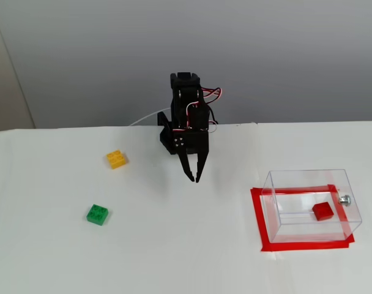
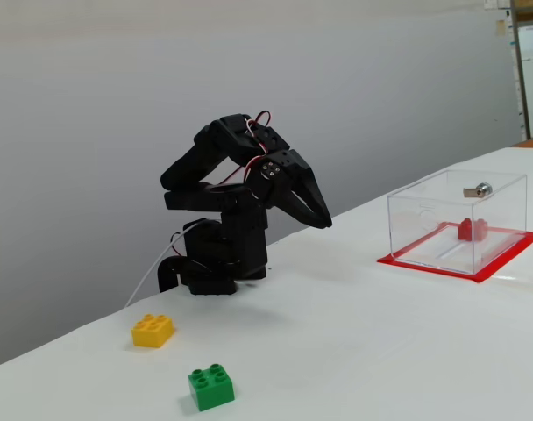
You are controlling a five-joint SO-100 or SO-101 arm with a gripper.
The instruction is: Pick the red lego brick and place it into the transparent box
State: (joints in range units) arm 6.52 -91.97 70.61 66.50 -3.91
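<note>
Both fixed views show the red lego brick (image 1: 323, 211) (image 2: 472, 230) lying on the floor of the transparent box (image 1: 278, 199) (image 2: 424, 215), well apart from the gripper (image 1: 194, 178) (image 2: 323, 217). The fingers are closed on nothing, pointed down above the table (image 1: 174, 245). The brick is small, square and bright red.

bare table (image 1: 192, 245) lies open between the yellow brick (image 1: 117, 159) and green brick (image 1: 97, 214) at left and the transparent box (image 1: 308, 205) at right; its walls ring the red lego brick (image 1: 322, 211).
</note>
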